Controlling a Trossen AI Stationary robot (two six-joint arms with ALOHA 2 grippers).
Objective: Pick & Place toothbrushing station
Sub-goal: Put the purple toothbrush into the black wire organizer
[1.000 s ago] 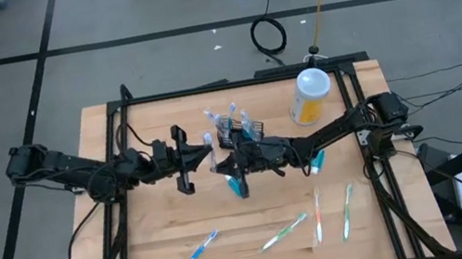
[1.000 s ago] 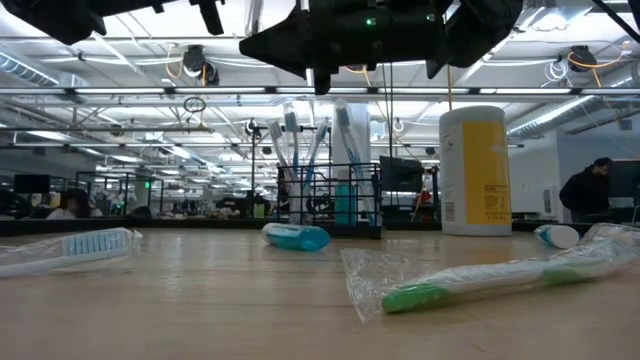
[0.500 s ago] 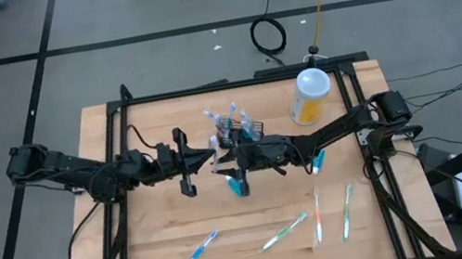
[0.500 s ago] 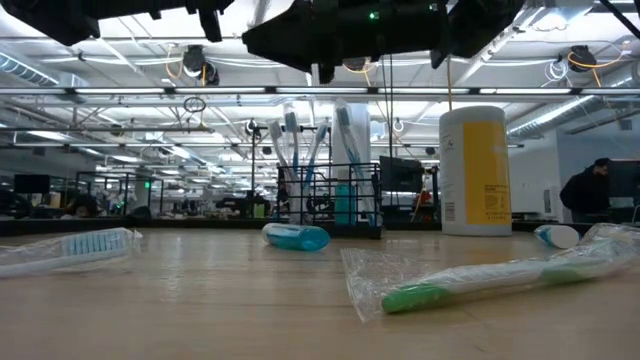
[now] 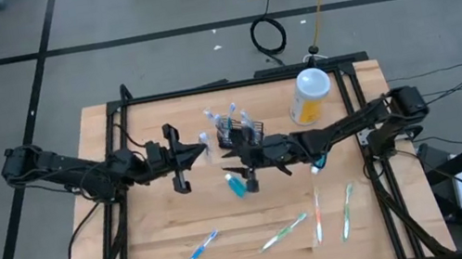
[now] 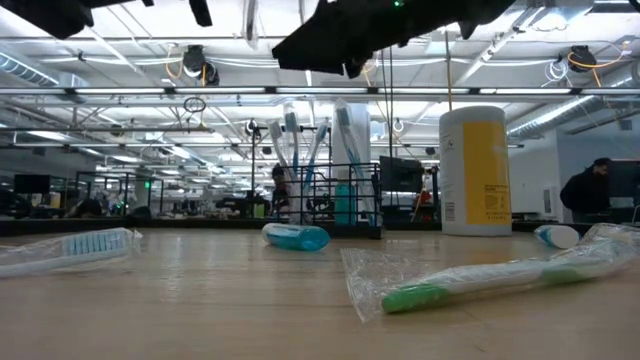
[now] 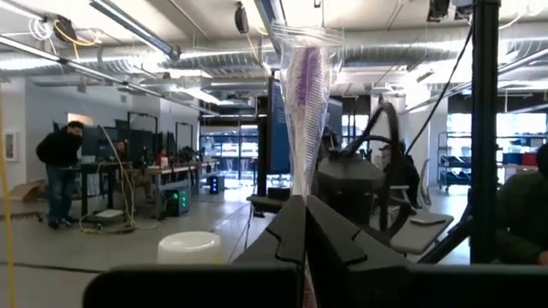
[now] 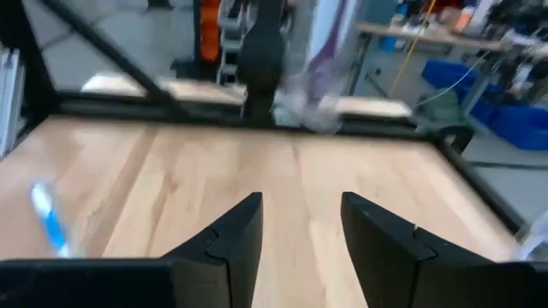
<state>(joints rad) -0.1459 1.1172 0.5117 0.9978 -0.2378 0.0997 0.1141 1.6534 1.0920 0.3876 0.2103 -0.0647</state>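
On the wooden table (image 5: 153,227), the black wire toothbrushing station (image 5: 239,132) stands upright near the back edge, brushes sprouting from its compartments, just left of the yellow bottle (image 5: 309,97). The left gripper (image 7: 304,248) hangs beside it, pinched shut on a plastic-wrapped toothbrush (image 7: 306,94), apparently bound for the caddy. The right gripper (image 8: 295,231), fingers parted and empty, hovers over bare wood by a teal tube (image 5: 237,185).

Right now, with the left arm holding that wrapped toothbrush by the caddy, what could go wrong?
1. The left gripper pinches only the neck of the toothbrush; it may slip or swing.
2. The caddy already holds brushes, so inserting another might snag them.
3. The open right gripper hangs over the teal item, close to the left arm's path.
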